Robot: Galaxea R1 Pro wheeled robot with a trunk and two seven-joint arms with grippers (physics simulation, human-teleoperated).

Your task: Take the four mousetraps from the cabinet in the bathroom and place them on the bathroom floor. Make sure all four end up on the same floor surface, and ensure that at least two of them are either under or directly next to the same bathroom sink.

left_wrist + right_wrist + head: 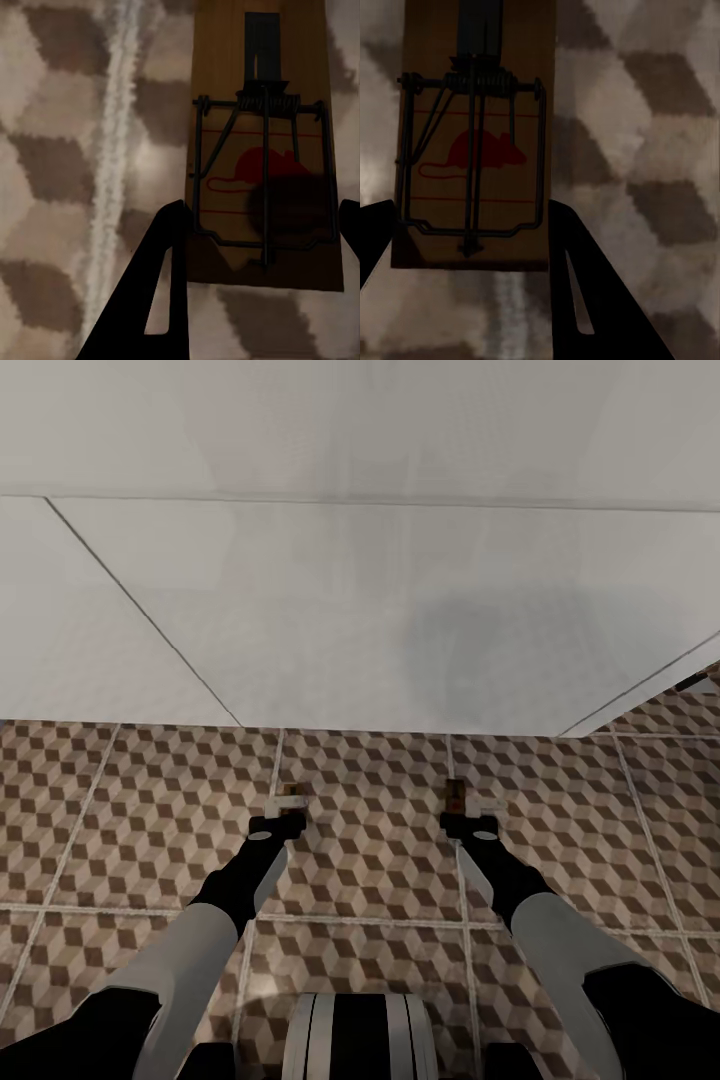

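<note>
You are holding both arms out low over the bathroom floor [150,810], just short of the edge where the cube-patterned tiles meet a broad white surface [380,620]. Your left pincer [287,807] is grasping a mousetrap [291,793] by its near end; in the left wrist view that mousetrap [262,142] is sitting between the dark fingers [154,292], wire spring and red mouse print facing the camera, with a pale grout line running beside it. Your right pincer [466,808] is clenching a second mousetrap [455,794] the same way; the right wrist view is showing this second mousetrap [476,135] between the fingers [585,292]. The two traps are lying well apart, each near a grout line
</note>
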